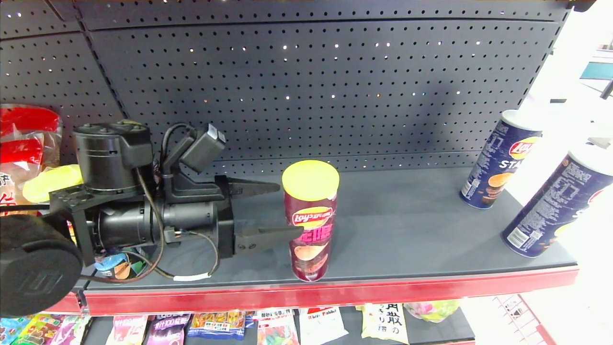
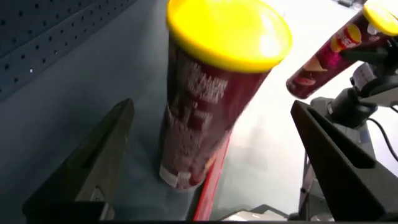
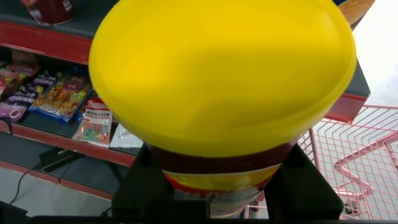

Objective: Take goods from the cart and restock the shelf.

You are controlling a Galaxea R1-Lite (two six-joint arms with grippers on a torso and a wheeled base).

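Left gripper (image 1: 289, 208): lies level over the left half of the shelf (image 1: 407, 230), pointing toward the right end. Jaws released, spread wide, with a visible gap on each side of the chips can (image 1: 310, 220) in the left wrist view. In the head view the front jaw tip overlaps the can's label; the rear tip ends just short of the lid.

Chips can: maroon body, yellow lid, upright on the shelf close to the red front edge (image 1: 335, 290), about midway along it.

Right gripper (image 3: 221, 183): jaws clenched on a second chips can (image 3: 224, 74), same maroon body and yellow lid, one jaw against each side of the body below the lid. It is held off the shelf, out in front of the red edge, with the pink wire cart (image 3: 367, 162) below and to one side.

Other stock: two blue cans stand at the right end of the shelf, one (image 1: 498, 160) toward the rear, the other (image 1: 558, 203) at the front right corner. Red bags (image 1: 24, 143) sit at the left end. Snack packets (image 1: 278, 326) lie on the lower shelf. A perforated back panel (image 1: 335, 86) closes the rear.
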